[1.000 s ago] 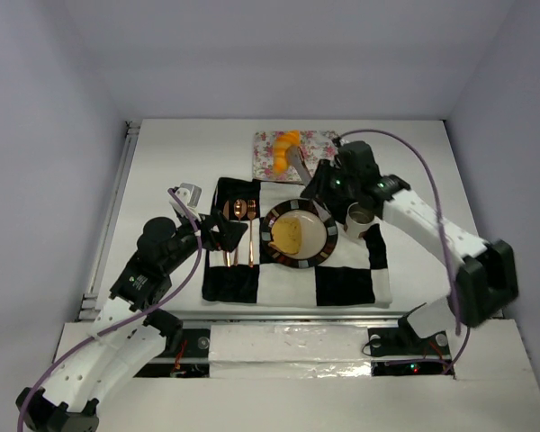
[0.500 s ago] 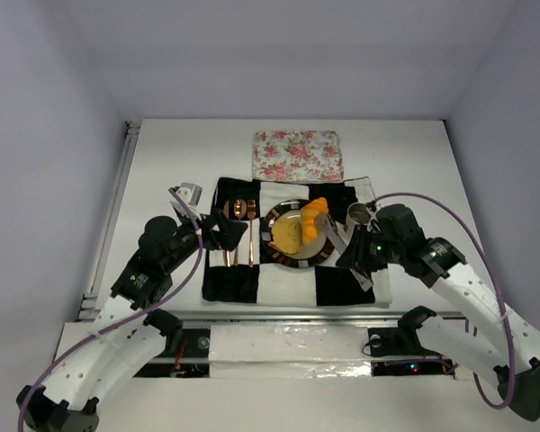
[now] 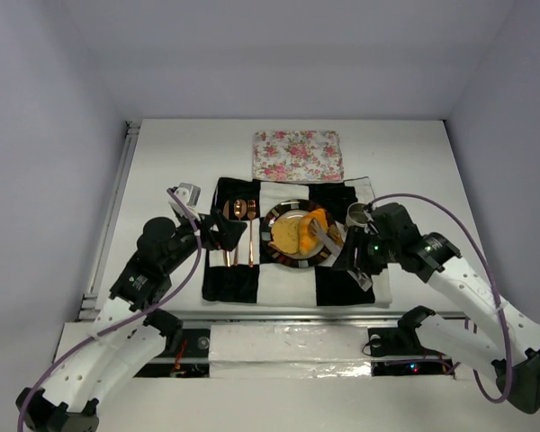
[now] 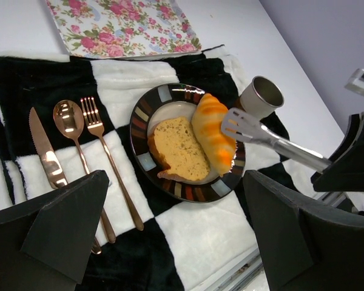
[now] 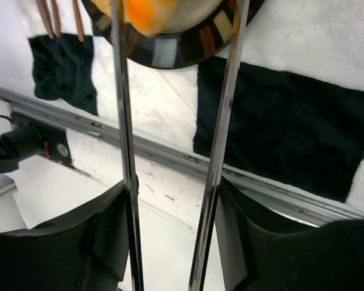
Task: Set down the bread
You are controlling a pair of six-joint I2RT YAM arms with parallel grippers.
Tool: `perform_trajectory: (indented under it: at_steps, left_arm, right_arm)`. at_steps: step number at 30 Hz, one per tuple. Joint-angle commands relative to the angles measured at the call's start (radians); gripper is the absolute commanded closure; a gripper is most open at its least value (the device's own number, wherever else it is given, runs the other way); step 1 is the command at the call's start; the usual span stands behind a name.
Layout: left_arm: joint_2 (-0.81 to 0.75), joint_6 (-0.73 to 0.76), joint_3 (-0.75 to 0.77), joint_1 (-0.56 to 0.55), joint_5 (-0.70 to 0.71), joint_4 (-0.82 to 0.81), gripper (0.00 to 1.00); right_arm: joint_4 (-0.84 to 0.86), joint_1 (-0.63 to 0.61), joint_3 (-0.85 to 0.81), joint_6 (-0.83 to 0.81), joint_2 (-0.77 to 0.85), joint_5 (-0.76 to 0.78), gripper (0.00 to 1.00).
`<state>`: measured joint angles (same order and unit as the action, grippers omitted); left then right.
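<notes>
The bread lies on the striped-rim plate [image 3: 275,247] [image 4: 194,193]: a golden-orange croissant [image 3: 317,223] [image 4: 211,130] on the right side and a flat tan bun slice [image 3: 291,236] [image 4: 179,150] to its left, the two touching. My right gripper [image 3: 354,254] [image 5: 173,200] is half open, holding metal tongs [image 4: 273,143] [image 5: 221,133]. The tong arms are spread, with their tips at the croissant [image 5: 147,11]. My left gripper [image 3: 219,236] [image 4: 176,206] hangs open over the placemat just left of the plate, holding nothing.
A floral napkin [image 3: 298,155] [image 4: 121,27] lies behind the black-and-white placemat [image 3: 342,283]. A metal cup [image 3: 357,214] [image 4: 261,97] stands right of the plate. A copper knife [image 4: 45,151], spoon [image 4: 70,118] and fork [image 4: 100,136] lie left of it. The table's front rail [image 5: 170,154] runs below.
My right arm carried the croissant in the tongs from the napkin to the plate. It now rests beside the bun slice and the tong arms have spread apart. The left arm stayed still.
</notes>
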<state>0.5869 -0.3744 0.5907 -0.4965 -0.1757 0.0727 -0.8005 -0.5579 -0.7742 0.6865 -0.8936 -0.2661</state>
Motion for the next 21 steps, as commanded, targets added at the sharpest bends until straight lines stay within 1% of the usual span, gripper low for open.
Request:
perform_trajectory:
  at_steps: [1,5,8,9,13,15,17,18,19,21]
  left_arm:
    - [-0.016,0.009,0.012,-0.004,-0.001,-0.033,0.06]
    - [-0.027,0.009,0.012,-0.004,-0.002,-0.033,0.06]
    - [-0.036,0.009,0.012,-0.004,-0.004,-0.033,0.06]
    - [-0.039,0.009,0.014,-0.004,-0.005,-0.033,0.06]
    - [-0.041,0.009,0.014,-0.004,-0.008,-0.036,0.06]
    - [-0.044,0.009,0.012,-0.004,-0.013,-0.036,0.06]
    - [-0.051,0.011,0.012,-0.004,-0.019,-0.033,0.06]
    - [-0.062,0.009,0.011,-0.004,-0.019,-0.030,0.06]
    - [-0.067,0.009,0.011,-0.004,-0.021,-0.030,0.06]
    - [-0.082,0.011,0.011,-0.004,-0.021,-0.027,0.06]
  right_arm:
    - [-0.009,-0.008,-0.126,-0.007,0.022,0.028,0.43]
    - [-0.051,-0.008,-0.203,-0.024,0.021,0.096,0.42]
    - [-0.052,-0.008,-0.232,-0.027,0.005,0.136,0.47]
    - [-0.028,-0.008,-0.237,-0.019,0.002,0.142,0.50]
    - [0.038,-0.008,-0.306,-0.015,-0.048,0.241,0.53]
    - [0.063,-0.008,-0.371,-0.040,-0.118,0.323,0.54]
    - [0.075,0.027,-0.421,-0.073,-0.177,0.399,0.54]
    - [0.086,0.058,-0.444,-0.111,-0.244,0.421,0.55]
    - [0.096,0.143,-0.480,-0.126,-0.278,0.426,0.55]
    - [0.135,0.222,-0.508,-0.165,-0.344,0.439,0.55]
